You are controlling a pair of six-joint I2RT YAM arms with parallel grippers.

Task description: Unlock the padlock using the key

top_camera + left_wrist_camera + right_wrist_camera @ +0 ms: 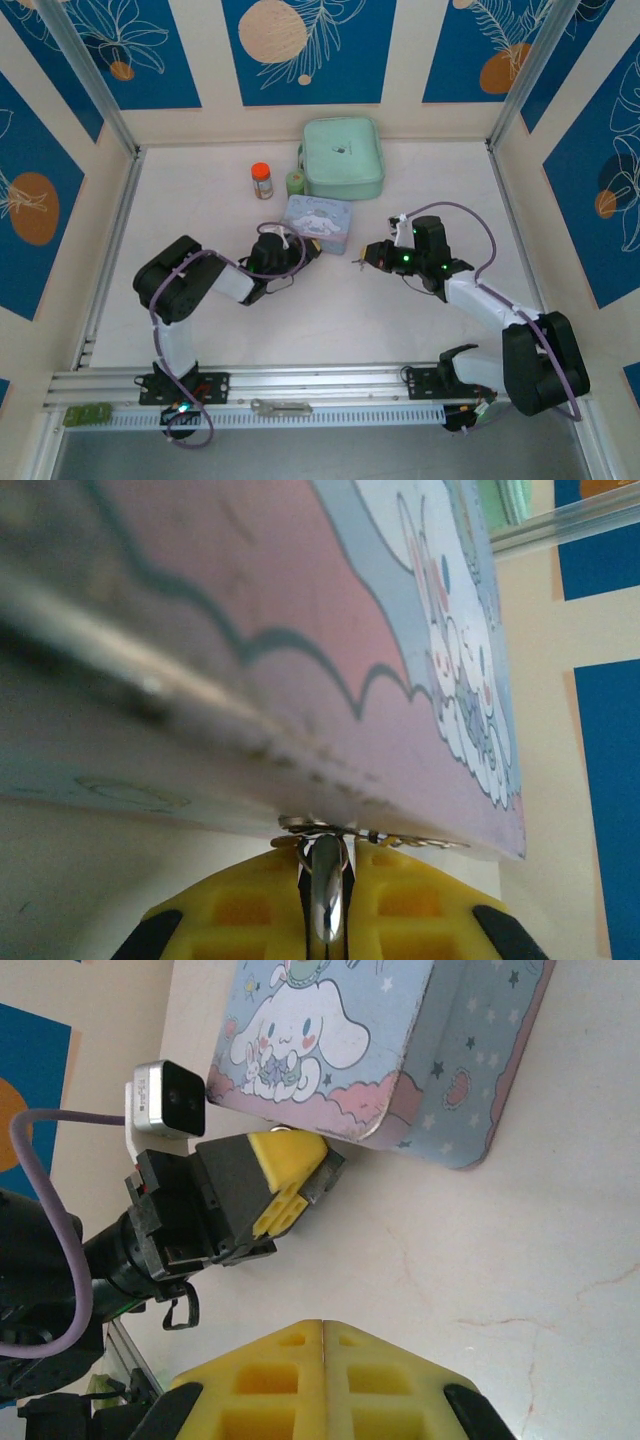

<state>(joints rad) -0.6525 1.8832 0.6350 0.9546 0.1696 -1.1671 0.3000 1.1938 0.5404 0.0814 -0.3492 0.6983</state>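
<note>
A: Left claw (pixel 310 1155): pinched narrow on a shiny metal piece (pixel 326 890), cannot tell what, at the tin's (pixel 440 1080) edge. Right claw (pixel 322 1335): shut on the key, nearby.

B: Padlock: whereabouts cannot tell. Step: steadying metal piece. Next: bring key to lock, align.

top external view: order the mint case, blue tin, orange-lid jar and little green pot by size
1. mint case
2. blue tin
3. orange-lid jar
4. little green pot, close to the jar but looks smaller
</note>
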